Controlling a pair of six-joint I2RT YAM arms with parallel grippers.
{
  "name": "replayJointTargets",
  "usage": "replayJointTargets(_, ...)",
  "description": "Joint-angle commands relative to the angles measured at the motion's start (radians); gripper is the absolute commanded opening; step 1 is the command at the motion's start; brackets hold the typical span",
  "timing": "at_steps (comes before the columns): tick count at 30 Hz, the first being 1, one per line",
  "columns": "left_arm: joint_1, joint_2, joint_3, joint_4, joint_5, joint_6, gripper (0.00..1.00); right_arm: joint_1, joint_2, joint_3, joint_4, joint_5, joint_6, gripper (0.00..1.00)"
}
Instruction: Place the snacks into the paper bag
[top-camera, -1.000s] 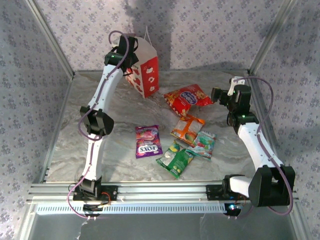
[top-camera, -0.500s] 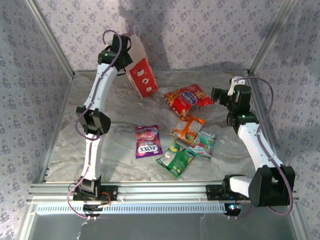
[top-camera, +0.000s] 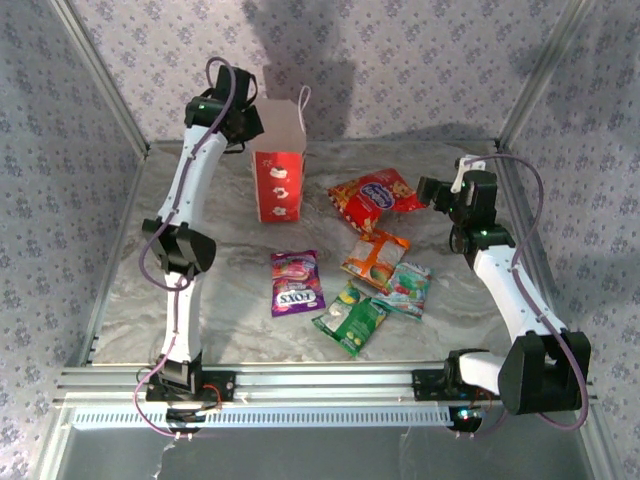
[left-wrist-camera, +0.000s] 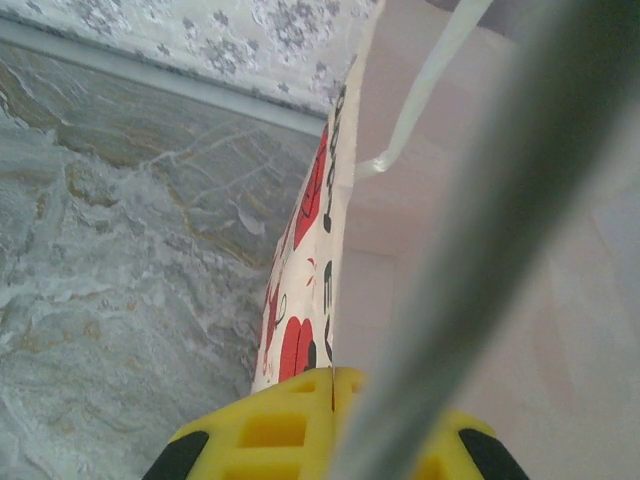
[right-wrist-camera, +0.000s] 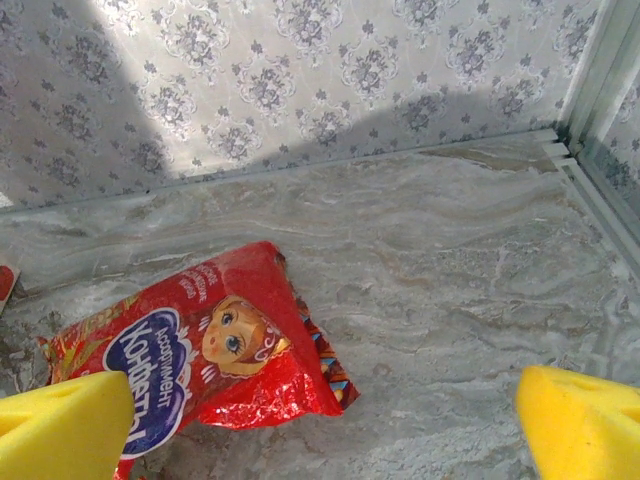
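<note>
I see the marbled surface (top-camera: 200, 290) carrying the red packet (top-camera: 375, 197), orange packet (top-camera: 375, 258), teal packet (top-camera: 408, 288), green packet (top-camera: 350, 320) and purple FOX'S packet (top-camera: 296, 283), all lying flat.

We see the paper bag (top-camera: 277, 185) standing upright at the far left of the table (top-camera: 130, 290), its mouth open upward. The left gripper (top-camera: 246, 122) is clamped on the bag's left rim, so that arm bars the left side; the mouth is free from above and from the right. Bare table separates the bag from the red packet (top-camera: 375, 197), which lies just left of the wide-open right gripper (top-camera: 428, 190). Nearer, the purple packet (top-camera: 296, 282) has room all around, while the orange packet (top-camera: 375, 258), teal packet (top-camera: 408, 288) and green packet (top-camera: 350, 318) crowd together, touching. Patterned walls (top-camera: 420, 60) close the far, left and right sides
</note>
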Motion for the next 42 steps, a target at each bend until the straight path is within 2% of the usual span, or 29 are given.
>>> replayJointTargets(1, 0.001, -0.098, -0.074, -0.04, 0.078, 0.026, 0.0, 0.014, -0.016, 0.027, -0.025, 0.005, 0.026, 1.0)
replayJointTargets(19, -0.034, -0.489, -0.723, 0.23, 0.107, 0.089, 0.0, 0.108, -0.067, 0.014, -0.077, 0.079, 0.035, 0.99)
replayJointTargets(35, -0.044, -0.615, -0.905, 0.294, 0.164, 0.057, 0.01, 0.187, -0.102, 0.005, -0.146, 0.099, 0.031, 0.99)
replayJointTargets(39, -0.046, -0.633, -0.924, 0.29, 0.155, 0.05, 0.08, 0.209, -0.112, -0.002, -0.167, 0.096, 0.028, 0.99)
replayJointTargets(42, -0.046, -0.636, -0.922, 0.288, 0.143, 0.046, 0.21, 0.225, -0.118, -0.01, -0.178, 0.1, 0.028, 0.99)
